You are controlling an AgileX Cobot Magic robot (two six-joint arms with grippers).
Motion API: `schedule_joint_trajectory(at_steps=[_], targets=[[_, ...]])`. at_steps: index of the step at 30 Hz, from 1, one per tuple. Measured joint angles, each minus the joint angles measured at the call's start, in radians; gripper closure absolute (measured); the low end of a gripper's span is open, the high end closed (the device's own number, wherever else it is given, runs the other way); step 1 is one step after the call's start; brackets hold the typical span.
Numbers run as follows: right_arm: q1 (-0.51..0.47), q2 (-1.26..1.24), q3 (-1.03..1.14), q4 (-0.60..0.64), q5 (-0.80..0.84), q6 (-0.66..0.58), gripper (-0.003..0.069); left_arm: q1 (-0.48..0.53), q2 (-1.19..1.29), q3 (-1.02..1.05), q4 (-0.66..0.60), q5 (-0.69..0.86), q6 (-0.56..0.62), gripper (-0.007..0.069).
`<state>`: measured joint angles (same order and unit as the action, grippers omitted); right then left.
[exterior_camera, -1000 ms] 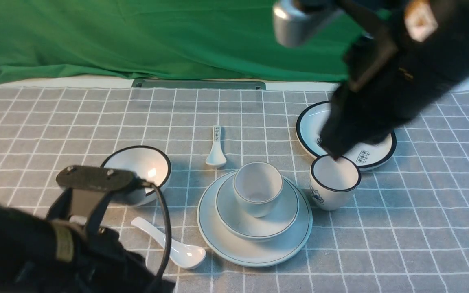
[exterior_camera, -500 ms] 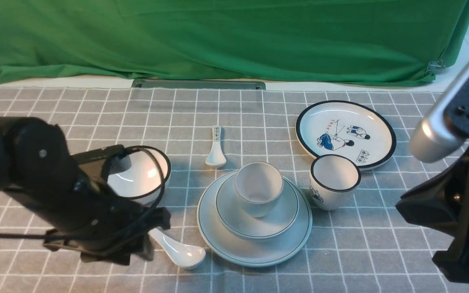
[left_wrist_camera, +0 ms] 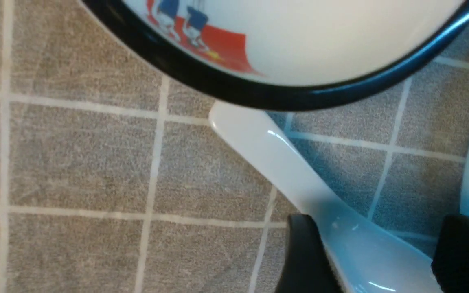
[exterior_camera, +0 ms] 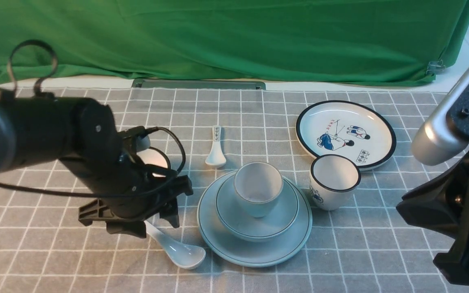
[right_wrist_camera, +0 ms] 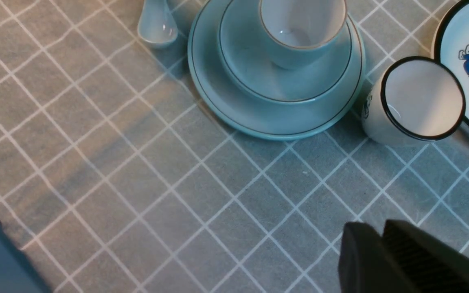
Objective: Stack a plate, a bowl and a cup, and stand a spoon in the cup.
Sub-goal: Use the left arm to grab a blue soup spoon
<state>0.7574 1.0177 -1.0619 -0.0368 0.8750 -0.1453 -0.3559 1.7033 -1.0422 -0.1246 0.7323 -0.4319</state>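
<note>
The plate (exterior_camera: 255, 254) sits at centre front with the bowl (exterior_camera: 273, 221) in it and the cup (exterior_camera: 257, 187) upright in the bowl. The white spoon (exterior_camera: 179, 252) lies on the cloth left of the plate. My left gripper (exterior_camera: 156, 227) is open, low over the spoon's handle. In the left wrist view, the gripper (left_wrist_camera: 379, 232) straddles the spoon (left_wrist_camera: 267, 154), with one finger (left_wrist_camera: 303, 252) on each side. My right gripper (right_wrist_camera: 375, 232) is shut and empty above bare cloth, at the right of the stack: plate (right_wrist_camera: 218, 110), bowl (right_wrist_camera: 255, 77), cup (right_wrist_camera: 299, 24).
A black-rimmed bowl (exterior_camera: 157, 158) stands behind my left gripper, close to the spoon's handle end (left_wrist_camera: 299, 40). A small patterned spoon (exterior_camera: 215, 148) lies behind the stack. A black-rimmed cup (exterior_camera: 334, 183) and a cartoon plate (exterior_camera: 344, 130) are at the right. My right arm (exterior_camera: 454, 211) fills the right edge.
My left gripper has swung up from the front left corner and come down over the spoon's handle. My right arm has withdrawn from above the black-rimmed cup to the right edge.
</note>
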Motion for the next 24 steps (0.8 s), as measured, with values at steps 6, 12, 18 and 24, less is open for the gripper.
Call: schedule_joint_trajectory(at_steps=[6, 12, 18, 24], targets=[[0.0, 0.0, 0.014, -0.001, 0.004, -0.002, 0.054, 0.0, 0.029, -0.012, 0.047, 0.035, -0.075, 0.0229], [0.0, -0.001, 0.018, -0.001, 0.004, -0.005, 0.0533, 0.0, 0.047, -0.013, 0.058, 0.013, -0.091, 0.0229], [0.0, -0.001, 0.018, -0.001, 0.004, -0.007, 0.053, 0.0, 0.074, -0.013, 0.072, -0.008, -0.1, 0.0229], [0.0, -0.001, 0.018, -0.001, 0.005, -0.012, 0.053, 0.0, 0.091, -0.013, 0.105, -0.024, -0.1, 0.0229]])
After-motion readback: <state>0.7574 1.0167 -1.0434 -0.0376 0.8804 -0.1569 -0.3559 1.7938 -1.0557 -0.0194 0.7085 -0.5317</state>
